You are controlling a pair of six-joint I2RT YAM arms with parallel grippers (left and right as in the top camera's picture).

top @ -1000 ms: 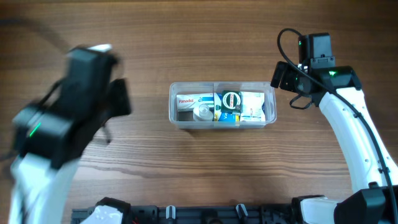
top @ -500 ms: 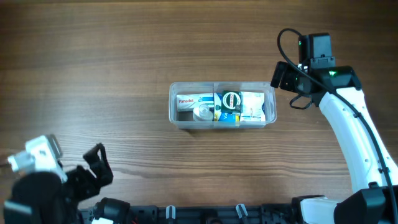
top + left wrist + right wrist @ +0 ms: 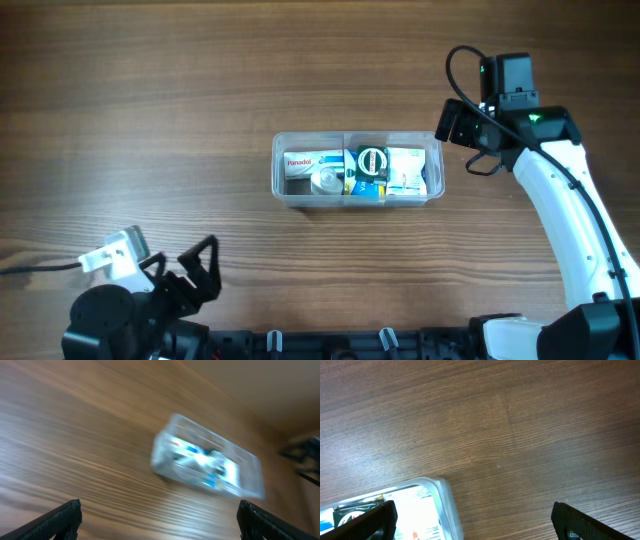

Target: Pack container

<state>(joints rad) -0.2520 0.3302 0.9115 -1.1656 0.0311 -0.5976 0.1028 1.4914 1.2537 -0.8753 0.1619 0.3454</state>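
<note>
Holding small boxes (image 3: pixel 300 162); clear rimmed container (image 3: pixel 277 176)

Clear container (image 3: pixel 357 170) on brown wood-grain table (image 3: pixel 200 100).

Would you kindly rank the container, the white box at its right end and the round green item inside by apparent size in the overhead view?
1. Container.
2. White box.
3. Round green item, though it looks only slightly smaller than the box. Both are partly hidden, so their order is unsure.
</note>
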